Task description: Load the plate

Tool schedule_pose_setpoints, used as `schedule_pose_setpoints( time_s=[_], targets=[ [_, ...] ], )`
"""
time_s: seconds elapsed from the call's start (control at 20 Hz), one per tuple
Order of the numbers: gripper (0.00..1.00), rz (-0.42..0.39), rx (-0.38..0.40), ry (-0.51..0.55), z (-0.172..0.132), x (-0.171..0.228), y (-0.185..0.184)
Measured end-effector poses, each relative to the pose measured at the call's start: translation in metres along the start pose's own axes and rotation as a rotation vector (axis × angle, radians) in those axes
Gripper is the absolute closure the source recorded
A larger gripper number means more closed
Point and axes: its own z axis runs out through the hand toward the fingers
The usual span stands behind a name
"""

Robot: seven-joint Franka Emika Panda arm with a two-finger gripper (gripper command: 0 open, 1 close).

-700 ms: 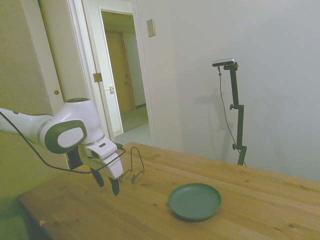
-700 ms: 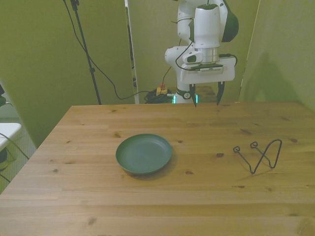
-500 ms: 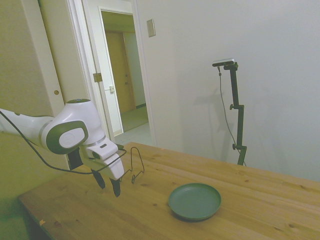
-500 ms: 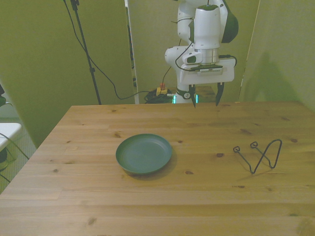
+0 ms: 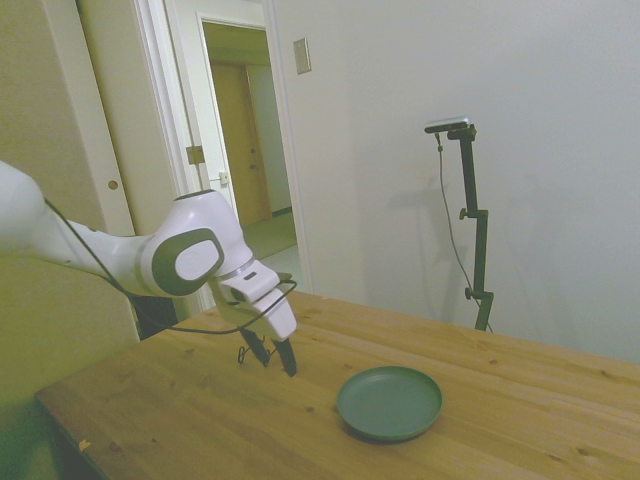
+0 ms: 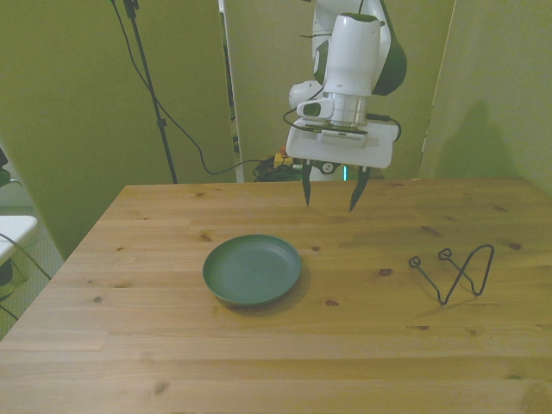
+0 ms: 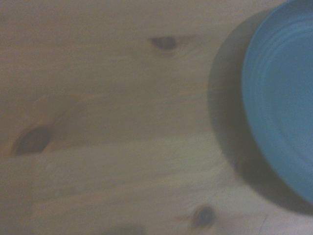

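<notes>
A wooden counter [image 6: 172,345] with dark knots in its planks. A bent black wire rack [image 6: 454,273] stands on it, near the counter's edge at the front view's right. Beyond the counter in the side view, an open doorway [image 5: 245,150] shows a hallway.

Wrist view soft, out of focus. Plate [image 7: 283,112] cut by picture's edge, only part of rim and inside showing, colour reading bluish. Counter [image 7: 107,122] knots smeared. Side view: wire rack [image 5: 250,352] mostly hidden behind tool [image 5: 272,358].
</notes>
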Motion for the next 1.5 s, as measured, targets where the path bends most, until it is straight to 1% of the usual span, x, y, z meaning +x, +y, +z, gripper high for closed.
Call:
schedule_pose_setpoints(
  time_s=[0.2, 0.3, 0.4, 0.5, 0.7, 0.95, 1.05, 1.2, 1.25, 1.5],
  targets=[
    [0.00, 0.031, -0.018, 0.016, 0.021, 0.036, -0.013],
    [0.00, 0.025, -0.022, 0.012, 0.025, 0.043, -0.021],
    [0.00, 0.026, -0.022, 0.017, 0.025, 0.045, -0.020],
    [0.00, 0.015, -0.027, 0.045, 0.029, 0.052, -0.015],
    [0.00, -0.002, -0.034, 0.101, 0.048, 0.070, 0.000],
    [0.00, -0.006, -0.056, 0.083, 0.082, 0.066, 0.012],
    [0.00, -0.012, -0.060, 0.071, 0.089, 0.059, 0.011],
    [0.00, -0.017, -0.062, 0.065, 0.091, 0.054, 0.009],
    [1.00, -0.018, -0.062, 0.064, 0.092, 0.052, 0.008],
    [1.00, -0.003, -0.062, 0.060, 0.096, 0.049, 0.007]
  ],
)
